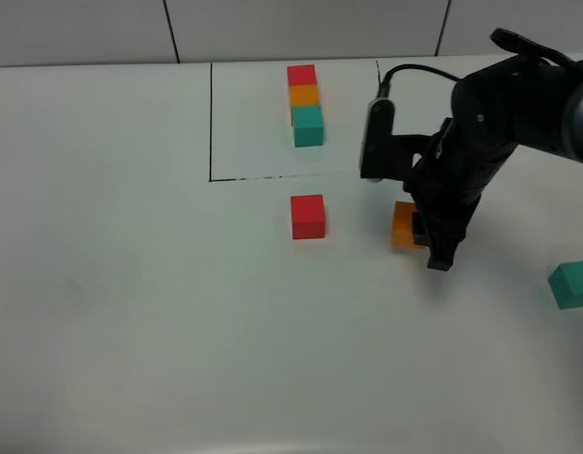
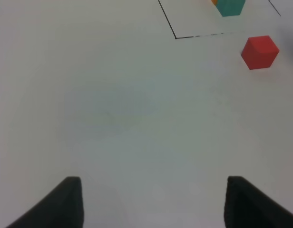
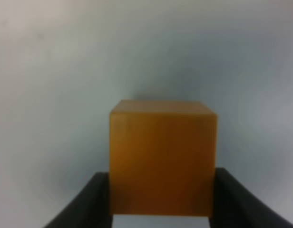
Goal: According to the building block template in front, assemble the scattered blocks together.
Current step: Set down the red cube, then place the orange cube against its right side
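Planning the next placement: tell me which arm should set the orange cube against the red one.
Right. The right gripper holds the orange cube, close beside the red cube. The left gripper is open and empty, farther from the red cube.

I can read nothing on my feeds — no letters, digits or logos. The orange block (image 3: pixel 163 156) shows plain faces.
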{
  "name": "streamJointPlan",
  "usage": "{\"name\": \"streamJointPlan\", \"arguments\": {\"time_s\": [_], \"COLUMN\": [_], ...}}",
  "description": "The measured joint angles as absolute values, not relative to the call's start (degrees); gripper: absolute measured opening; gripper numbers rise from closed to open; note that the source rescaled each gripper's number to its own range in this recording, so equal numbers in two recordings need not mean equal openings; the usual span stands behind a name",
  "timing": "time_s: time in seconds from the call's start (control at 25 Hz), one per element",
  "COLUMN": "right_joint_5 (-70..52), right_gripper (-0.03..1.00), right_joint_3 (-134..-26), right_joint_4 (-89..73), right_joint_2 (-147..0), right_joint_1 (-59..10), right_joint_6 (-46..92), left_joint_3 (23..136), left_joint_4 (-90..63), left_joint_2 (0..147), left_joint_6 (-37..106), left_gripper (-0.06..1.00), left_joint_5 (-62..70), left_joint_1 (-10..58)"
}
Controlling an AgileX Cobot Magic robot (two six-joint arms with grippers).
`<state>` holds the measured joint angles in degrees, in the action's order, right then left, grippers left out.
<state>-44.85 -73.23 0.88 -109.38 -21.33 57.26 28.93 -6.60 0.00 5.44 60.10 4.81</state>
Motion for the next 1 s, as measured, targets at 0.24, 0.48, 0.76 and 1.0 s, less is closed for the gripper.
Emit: {"name": "streamJointPlan", "arguments": {"time_s": [0.24, 0.48, 0.76, 1.0], "right_joint_5": [-50.7, -53.2, -56.3, -56.4], "right_gripper": [0.02, 0.02, 0.02, 0.02], "right_joint_3": [-83.2, -91.2, -97.1, -98.8], "right_joint_4": [-2.3, -6.0, -6.3, -6.5], "right_joint_2": [-115.9, -122.2, -128.2, -129.3], "right_joint_1": [-22.7, -22.7, -22.7, -22.7], "right_joint_6": [64.6, 70.1, 70.5, 70.6], "left_joint_3": [28.9, 28.9, 28.9, 28.9], "left_joint_4": [-6.6, -6.6, -6.6, -6.6], "left_joint_2": [0.0, 0.0, 0.0, 0.0], "left_joint_6": [5.4, 5.4, 5.4, 5.4], "left_gripper": [0.36, 0.36, 0.36, 0.36], "left_joint_5": [60.1, 60.1, 60.1, 60.1], "left_joint_1": [4.8, 4.8, 4.8, 4.8]}}
